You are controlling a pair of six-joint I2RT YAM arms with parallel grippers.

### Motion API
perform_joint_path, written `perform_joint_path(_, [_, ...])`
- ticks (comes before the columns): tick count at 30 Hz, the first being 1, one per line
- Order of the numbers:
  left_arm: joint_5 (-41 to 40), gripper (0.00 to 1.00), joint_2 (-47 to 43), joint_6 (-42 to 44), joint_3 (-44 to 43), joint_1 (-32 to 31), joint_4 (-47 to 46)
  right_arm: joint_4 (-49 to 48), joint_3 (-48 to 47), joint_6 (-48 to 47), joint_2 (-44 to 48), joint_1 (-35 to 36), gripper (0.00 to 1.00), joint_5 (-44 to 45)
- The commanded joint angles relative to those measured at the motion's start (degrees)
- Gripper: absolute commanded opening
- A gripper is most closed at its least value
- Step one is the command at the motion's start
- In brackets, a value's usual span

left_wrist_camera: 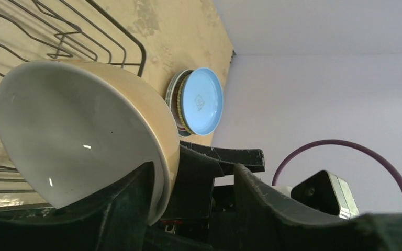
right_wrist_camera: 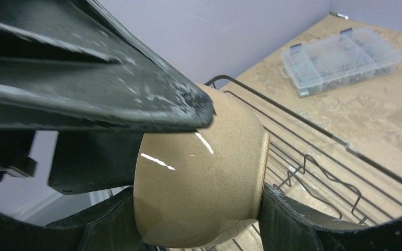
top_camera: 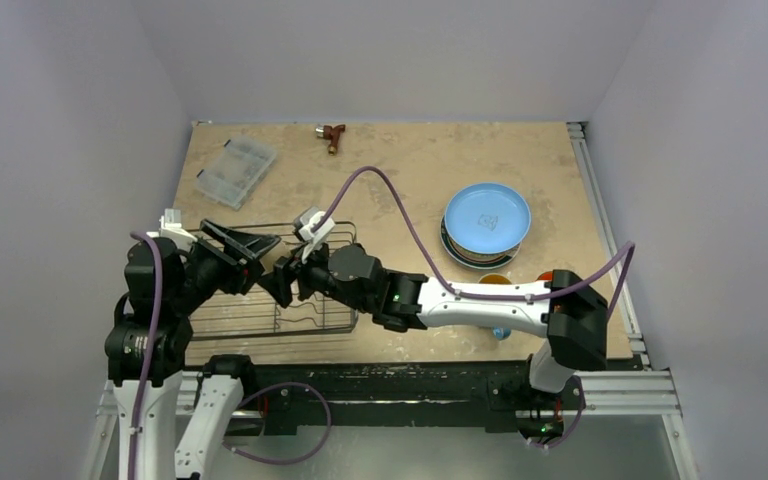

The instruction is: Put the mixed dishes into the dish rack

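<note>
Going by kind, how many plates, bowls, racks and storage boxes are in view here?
plates: 3, in one stack
bowl: 1
dish rack: 1
clear compartment box: 1
Total: 6

Glossy glazed bowl (right_wrist_camera: pixel 199 188); rack (right_wrist_camera: pixel 314 157) likely matt metal wire.

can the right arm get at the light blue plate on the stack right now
Probably not yet. The light blue plate lies uncovered atop its stack, but the right gripper is over the black wire dish rack, closed on the tan-outside, white-inside bowl that the left gripper is letting go of.
</note>
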State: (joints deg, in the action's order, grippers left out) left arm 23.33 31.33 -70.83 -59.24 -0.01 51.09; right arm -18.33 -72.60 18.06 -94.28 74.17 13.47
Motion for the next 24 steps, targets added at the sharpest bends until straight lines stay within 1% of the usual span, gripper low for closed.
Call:
perform_joint_path(1, [-6.36, 0.62, 1.38, 1.62, -4.98, 0.01, 7.21, -12.81, -0.86, 4.86, -0.02, -0.26, 0.0, 6.22])
perform_joint_path(3, [-11.11, 0.75, 1.83, 4.54, -7.87, 0.01, 11.13, -13.81, -0.91, 5.39, -0.9, -0.24, 0.0, 7.96])
perform_joint_path(4, [-14.19, 0.78, 2.03, 6.17, -9.98, 0.01, 13.96, -13.81, -1.3, 6.14, -1.44, -0.24, 0.0, 8.37])
perform_joint_path(7, [-24.86, 0.94, 1.85, 11.89, -15.28, 0.01, 19.46, -13.63, -2.84, 6.66, -3.69, -0.26, 0.0, 8.95])
perform_joint_path(9, [-32.55, 0.99, 1.24, 15.83, -18.87, 0.01, 22.65, -13.01, -4.84, 5.48, -5.74, -0.33, 0.0, 8.84])
perform_joint_path(12, [-43.07, 1.0, -0.02, 22.56, -24.2, 0.01, 25.58, -10.92, -9.37, 2.15, -9.91, -0.34, 0.0, 8.67])
perform_joint_path(14, [-46.57, 1.0, -0.17, 28.94, -27.57, 0.01, 25.82, -8.98, -13.02, -1.14, -13.95, -0.36, 0.0, 9.04])
perform_joint_path(16, [-48.38, 1.0, 0.69, 32.69, -31.0, 0.01, 27.14, -5.34, -18.13, -4.32, -17.97, -0.32, 0.0, 10.25])
perform_joint_path(19, [-48.08, 1.0, 1.02, 35.1, -33.84, -0.7, 27.97, -1.33, -25.41, -9.48, -23.43, -0.35, 0.0, 12.55])
perform_joint_path(24, [-43.99, 1.0, 0.21, 38.52, -35.52, -0.69, 26.44, 4.08, -35.46, -18.56, -31.77, -0.34, 0.0, 15.44])
